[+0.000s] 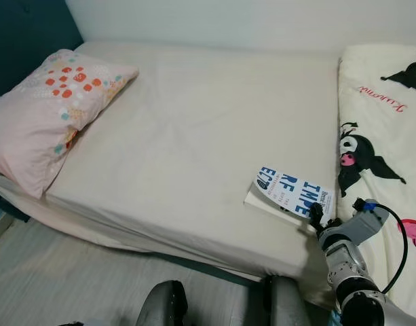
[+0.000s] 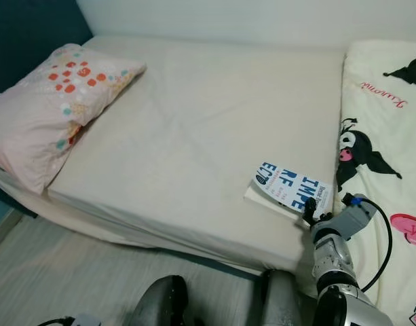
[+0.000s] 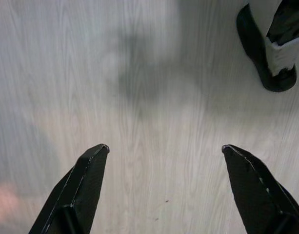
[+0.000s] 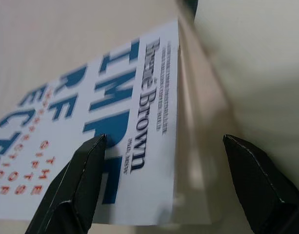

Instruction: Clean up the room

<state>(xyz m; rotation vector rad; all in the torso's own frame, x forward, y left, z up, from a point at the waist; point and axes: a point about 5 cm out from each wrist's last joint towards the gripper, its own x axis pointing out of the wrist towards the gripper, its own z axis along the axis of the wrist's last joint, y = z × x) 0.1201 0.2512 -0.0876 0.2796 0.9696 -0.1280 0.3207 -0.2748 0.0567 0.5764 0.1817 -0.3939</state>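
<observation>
A white book (image 1: 291,192) with big blue letters lies flat on the cream bed sheet (image 1: 194,122), near the bed's front right edge. My right gripper (image 1: 317,217) is at the book's near corner, low over the sheet. In the right wrist view the book's cover and page edge (image 4: 139,122) lie between the two black fingers, and the right gripper (image 4: 164,141) is open. My left gripper (image 3: 164,148) hangs open over the pale wooden floor (image 3: 139,73) with nothing between its fingers.
A pink pillow (image 1: 48,109) with orange dots rests at the bed's left end against a dark headboard. A white blanket (image 1: 384,122) with black cartoon figures covers the right side. Pale floor (image 1: 58,285) runs along the bed's front. My foot (image 3: 266,48) stands on the floor.
</observation>
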